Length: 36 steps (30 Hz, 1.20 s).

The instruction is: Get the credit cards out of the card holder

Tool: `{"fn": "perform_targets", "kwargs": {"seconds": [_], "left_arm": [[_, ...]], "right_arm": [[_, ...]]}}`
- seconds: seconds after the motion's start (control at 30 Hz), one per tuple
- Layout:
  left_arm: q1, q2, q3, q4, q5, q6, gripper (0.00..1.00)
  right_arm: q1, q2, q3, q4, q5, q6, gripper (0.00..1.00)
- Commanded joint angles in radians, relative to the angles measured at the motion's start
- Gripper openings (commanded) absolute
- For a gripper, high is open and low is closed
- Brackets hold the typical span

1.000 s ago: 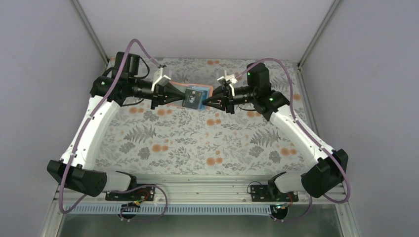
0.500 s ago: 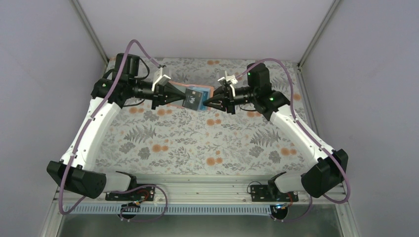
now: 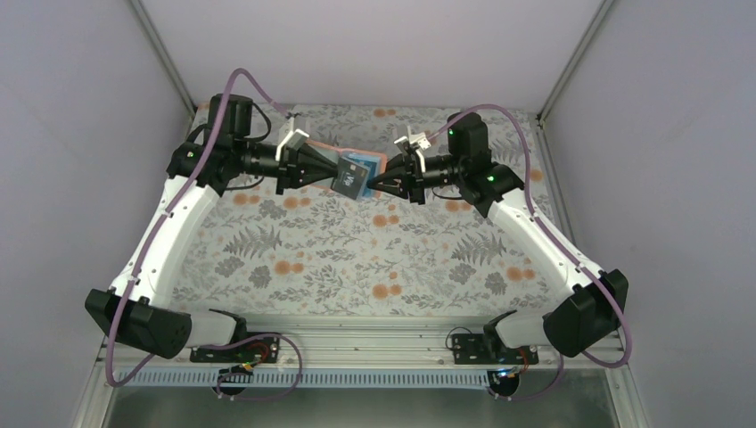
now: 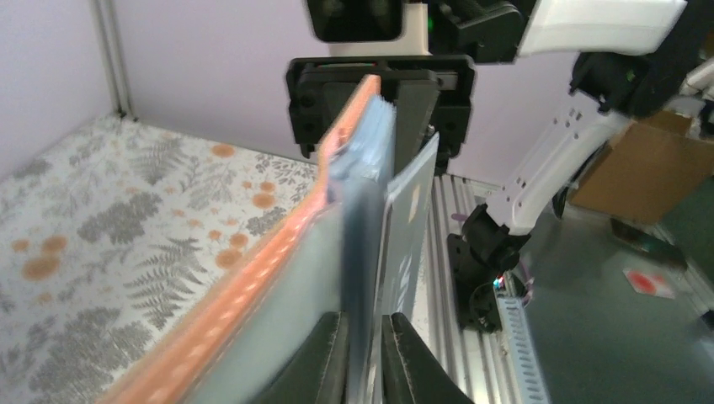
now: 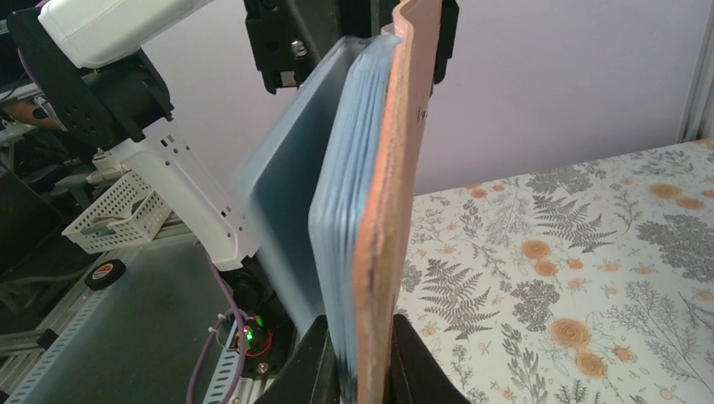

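The card holder (image 3: 364, 162) hangs in the air over the back middle of the table, tan outside and light blue inside. My right gripper (image 3: 370, 183) is shut on its right end. In the right wrist view the right gripper (image 5: 362, 318) clamps the holder's tan wall (image 5: 404, 168) together with the blue pocket layers. A black credit card (image 3: 348, 184) sticks out of the holder toward the front left. My left gripper (image 3: 337, 176) is slightly open around that card. In the left wrist view the left gripper's fingers stand apart on either side of a thin edge beside the holder's tan rim (image 4: 278, 252), and the card's flat face (image 4: 410, 219) shows on the right. Other cards are hidden.
A floral cloth (image 3: 357, 259) covers the table below the held holder. A metal rail (image 3: 374, 343) with both arm bases runs along the near edge. Walls and corner posts close in the back and sides. A cardboard box (image 4: 648, 168) and a white basket (image 5: 118, 210) stand off the table.
The holder and the black card have tilted a little, and my left gripper has shifted slightly to the right and back. The right grip has held; the left gripper has opened a little.
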Motion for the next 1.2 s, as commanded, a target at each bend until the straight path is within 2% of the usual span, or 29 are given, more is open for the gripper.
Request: {"fn": "perform_targets", "kwargs": {"seconds": [0.0, 0.13, 0.27, 0.4, 0.53, 0.73, 0.93, 1.17], "left_arm": [[-0.001, 0.004, 0.013, 0.019, 0.034, 0.034, 0.20], [-0.018, 0.011, 0.001, 0.016, -0.026, 0.052, 0.26], [-0.047, 0.019, -0.003, 0.001, -0.050, 0.085, 0.40], [-0.086, 0.022, 0.000, -0.021, -0.104, 0.117, 0.42], [-0.088, 0.020, 0.005, -0.053, -0.131, 0.152, 0.37], [-0.088, 0.017, 0.031, -0.110, -0.061, 0.197, 0.03], [-0.068, 0.015, 0.054, -0.163, 0.010, 0.230, 0.02], [-0.009, -0.005, 0.034, -0.118, -0.034, 0.174, 0.02]], "right_arm": [[0.005, -0.020, -0.005, 0.041, -0.021, 0.020, 0.04], [0.005, -0.022, 0.001, 0.043, -0.051, 0.016, 0.04], [0.005, -0.031, 0.000, 0.026, -0.053, -0.001, 0.04], [0.005, -0.034, -0.002, 0.024, -0.055, -0.004, 0.04], [0.005, -0.036, -0.001, 0.020, -0.065, -0.017, 0.04], [0.005, -0.036, 0.001, 0.000, -0.060, -0.032, 0.04], [0.000, -0.040, -0.004, -0.011, -0.051, -0.049, 0.04], [-0.020, -0.045, -0.013, -0.025, -0.025, -0.056, 0.04]]}}
